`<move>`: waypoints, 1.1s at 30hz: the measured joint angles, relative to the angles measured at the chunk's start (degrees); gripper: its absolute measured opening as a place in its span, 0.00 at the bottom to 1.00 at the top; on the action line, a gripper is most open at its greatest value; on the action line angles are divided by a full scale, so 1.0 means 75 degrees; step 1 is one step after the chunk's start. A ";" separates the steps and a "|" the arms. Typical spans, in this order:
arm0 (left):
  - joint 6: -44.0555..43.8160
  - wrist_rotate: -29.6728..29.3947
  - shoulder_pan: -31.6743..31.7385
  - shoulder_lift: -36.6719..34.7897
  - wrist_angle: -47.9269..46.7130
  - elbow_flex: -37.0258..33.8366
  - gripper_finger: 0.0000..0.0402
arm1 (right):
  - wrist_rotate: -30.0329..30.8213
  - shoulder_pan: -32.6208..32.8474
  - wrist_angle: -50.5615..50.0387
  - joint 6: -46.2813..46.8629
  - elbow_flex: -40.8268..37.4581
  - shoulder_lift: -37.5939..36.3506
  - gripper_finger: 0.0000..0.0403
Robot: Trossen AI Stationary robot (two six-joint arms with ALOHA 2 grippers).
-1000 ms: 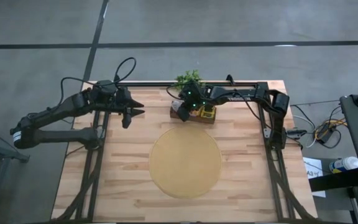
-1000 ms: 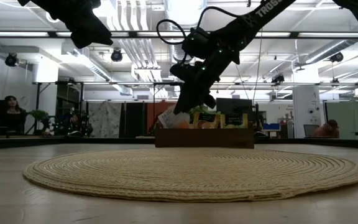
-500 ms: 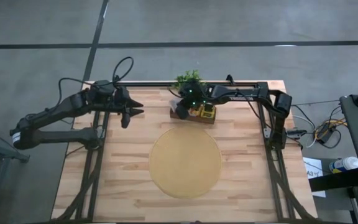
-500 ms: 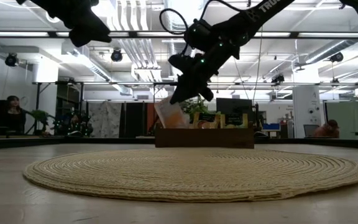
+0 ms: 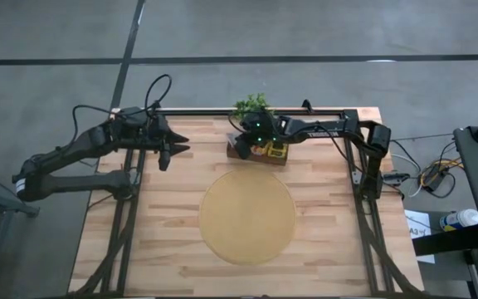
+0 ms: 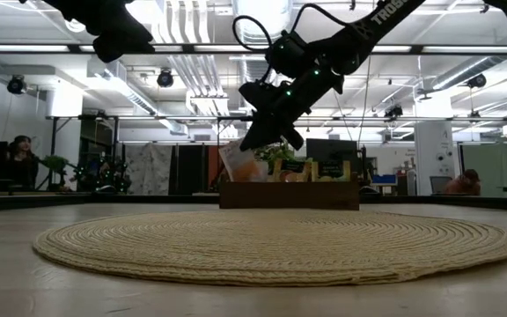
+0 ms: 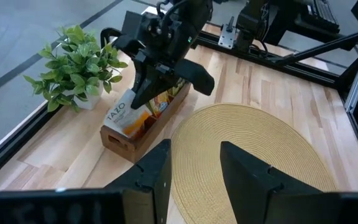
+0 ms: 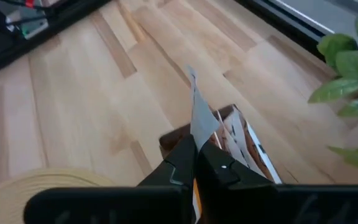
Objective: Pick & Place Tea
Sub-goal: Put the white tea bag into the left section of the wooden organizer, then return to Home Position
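One tea packet [image 7: 122, 114] pinched in right gripper [image 8: 194, 152], lifted partway from wooden box [image 7: 129, 140] to clear its wall | left gripper [image 7: 194, 165] waits over the surface [image 5: 164, 232]; fingers apart

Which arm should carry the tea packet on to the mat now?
The right. Its claw is shut on an orange tea packet, lifted partway out of the wooden box beside the round mat. The left claw hangs open, apart over bare table, holding nothing.
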 joint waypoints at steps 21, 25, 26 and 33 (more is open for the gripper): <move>-0.0188 0.0000 0.0002 -0.0097 0.0001 0.0000 0.33 | 0.0058 0.0009 0.0107 0.0297 -0.0385 0.0015 0.14; -0.0259 0.0000 0.0000 -0.0097 0.0001 0.0000 0.33 | 0.0291 0.0010 -0.0155 0.0480 -0.0412 0.0028 0.25; -0.0279 0.0000 0.0000 -0.0097 0.0001 0.0000 0.33 | 0.0347 0.0010 -0.0166 0.0488 -0.0412 0.0028 0.28; -0.0357 0.0000 0.0000 -0.0094 0.0001 0.0000 0.33 | 0.0306 0.0015 -0.0164 0.0192 -0.0336 -0.0269 0.40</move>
